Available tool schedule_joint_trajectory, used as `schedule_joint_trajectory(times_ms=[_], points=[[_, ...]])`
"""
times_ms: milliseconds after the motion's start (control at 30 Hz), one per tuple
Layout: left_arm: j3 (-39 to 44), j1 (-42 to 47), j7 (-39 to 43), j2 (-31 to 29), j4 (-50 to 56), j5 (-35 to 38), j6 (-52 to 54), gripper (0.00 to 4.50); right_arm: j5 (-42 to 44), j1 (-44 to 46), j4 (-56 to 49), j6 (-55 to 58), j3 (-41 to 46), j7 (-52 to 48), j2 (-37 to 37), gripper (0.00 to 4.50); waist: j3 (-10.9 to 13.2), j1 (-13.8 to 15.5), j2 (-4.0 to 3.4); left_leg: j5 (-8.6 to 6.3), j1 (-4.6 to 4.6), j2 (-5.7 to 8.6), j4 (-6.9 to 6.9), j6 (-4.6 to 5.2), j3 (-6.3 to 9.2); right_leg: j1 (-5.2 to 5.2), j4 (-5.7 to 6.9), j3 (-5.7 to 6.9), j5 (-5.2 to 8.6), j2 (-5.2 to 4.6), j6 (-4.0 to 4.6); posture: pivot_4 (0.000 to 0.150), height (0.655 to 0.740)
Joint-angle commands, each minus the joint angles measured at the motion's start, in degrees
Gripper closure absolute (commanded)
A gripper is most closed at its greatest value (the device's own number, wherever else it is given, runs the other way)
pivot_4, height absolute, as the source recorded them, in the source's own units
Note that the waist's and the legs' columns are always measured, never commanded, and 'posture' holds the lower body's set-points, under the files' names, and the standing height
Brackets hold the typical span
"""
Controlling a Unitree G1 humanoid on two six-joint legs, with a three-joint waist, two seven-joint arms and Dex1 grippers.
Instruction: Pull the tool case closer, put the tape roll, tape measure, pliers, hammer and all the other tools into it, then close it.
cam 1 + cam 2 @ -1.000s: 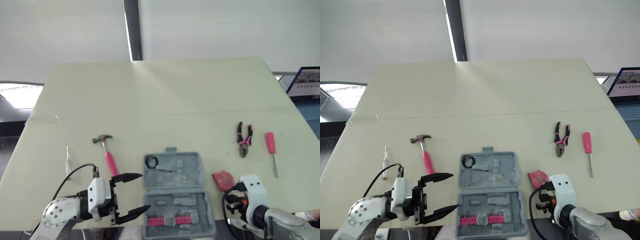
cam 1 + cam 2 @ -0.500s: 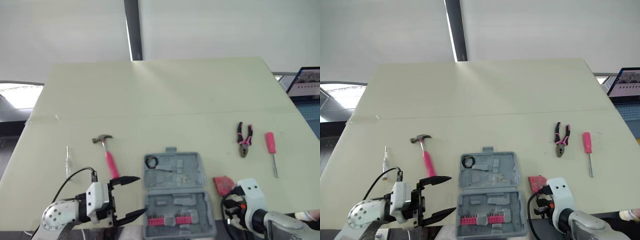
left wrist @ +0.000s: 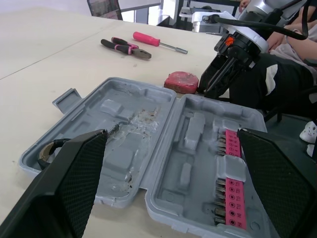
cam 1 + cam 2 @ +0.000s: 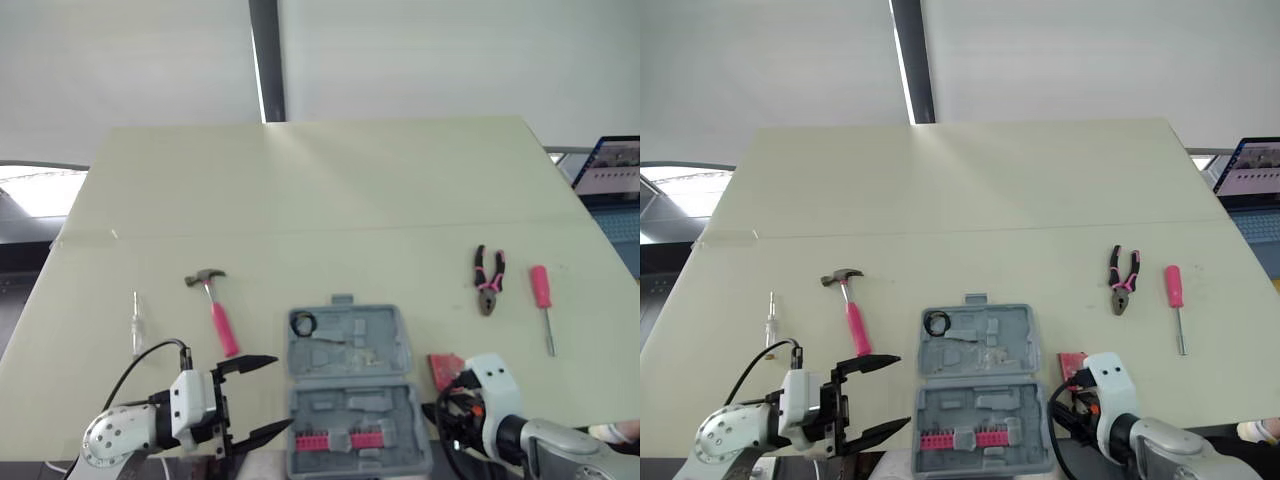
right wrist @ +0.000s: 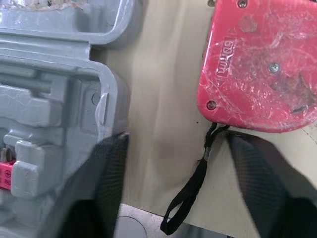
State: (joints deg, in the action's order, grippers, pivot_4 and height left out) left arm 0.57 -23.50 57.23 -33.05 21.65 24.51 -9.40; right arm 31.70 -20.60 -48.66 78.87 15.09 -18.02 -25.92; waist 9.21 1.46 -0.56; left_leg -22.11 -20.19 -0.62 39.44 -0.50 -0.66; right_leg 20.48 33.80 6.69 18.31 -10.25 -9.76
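Your tool case (image 4: 350, 385) open: grey moulded plastic, pink bit row (image 4: 335, 440) in near half, black tape roll (image 4: 302, 323) in far half's 10 o'clock corner. Red tape measure (image 4: 446, 366) at case's 3 o'clock. Your left gripper (image 4: 280, 392), right gripper (image 5: 176, 141) both spread, empty.

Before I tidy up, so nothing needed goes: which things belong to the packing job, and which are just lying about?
Job: tool case, tape roll, tape measure, pliers, hammer, pink screwdriver, small clear-handled tool.
Lying about: laptop.
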Motion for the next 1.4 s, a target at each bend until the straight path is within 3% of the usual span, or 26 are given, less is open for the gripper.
schedule_joint_trajectory(times_ms=[33,433,633,767,967,1167,1400], points=[[-0.6,-0.4,0.4,0.4,0.4,-0.1,-1.2,0.00,-0.4,-0.5,0.5,1.4,2.6,0.4,-0.7,0.03,0.0,0.0,0.00,0.00,0.00,0.00,0.00,0.00,0.00,0.00,0.00,0.00,0.00,0.00,0.00,0.150,0.7373],[-2.0,2.8,2.8,-0.2,-1.7,0.6,-1.6,0.00,2.9,0.8,1.3,7.4,8.7,-2.9,-2.9,0.03,0.0,0.1,-0.03,0.00,-0.01,0.01,0.00,0.00,0.00,0.01,0.00,0.01,0.00,0.00,0.00,0.150,0.7373],[-1.9,4.9,5.4,-1.3,-2.3,1.5,-0.9,0.00,8.4,1.3,6.5,8.6,17.5,-14.3,-14.5,0.03,0.1,0.0,-0.09,0.00,-0.01,0.01,0.00,0.01,-0.04,0.01,-0.02,-0.01,0.00,0.00,0.00,0.150,0.7373],[-2.0,4.7,6.4,-2.0,-1.2,1.8,-0.3,0.00,4.5,-3.3,9.8,-11.4,17.9,-28.5,-26.9,0.03,0.1,0.0,-0.15,-0.01,0.00,0.00,-0.05,0.03,-0.10,0.02,-0.04,-0.02,0.00,0.00,-0.01,0.150,0.7373],[-1.8,3.4,7.0,-2.9,0.3,2.0,0.6,0.00,-4.3,-5.1,18.1,-37.5,14.2,-41.8,-33.7,0.03,0.1,0.0,-0.06,-0.01,0.05,0.02,-0.04,0.02,-0.13,-0.06,-0.09,-0.01,-0.02,-0.01,-0.05,0.150,0.7373],[-0.8,1.3,4.9,-2.9,2.3,1.1,0.7,0.00,-9.8,4.3,30.8,-61.6,5.0,-48.9,-31.4,0.03,0.1,-0.2,0.01,-0.01,0.07,-0.01,-0.01,0.01,-0.12,-0.08,-0.09,0.01,-0.02,0.00,-0.05,0.150,0.7373],[-0.7,-1.7,2.7,-2.6,4.4,0.1,-0.1,0.00,-15.1,8.9,39.9,-78.9,-3.5,-54.9,-30.3,0.03,0.2,0.0,-0.05,0.00,0.03,-0.03,0.03,0.01,-0.09,-0.11,-0.15,0.08,-0.02,0.00,-0.05,0.150,0.7373]])
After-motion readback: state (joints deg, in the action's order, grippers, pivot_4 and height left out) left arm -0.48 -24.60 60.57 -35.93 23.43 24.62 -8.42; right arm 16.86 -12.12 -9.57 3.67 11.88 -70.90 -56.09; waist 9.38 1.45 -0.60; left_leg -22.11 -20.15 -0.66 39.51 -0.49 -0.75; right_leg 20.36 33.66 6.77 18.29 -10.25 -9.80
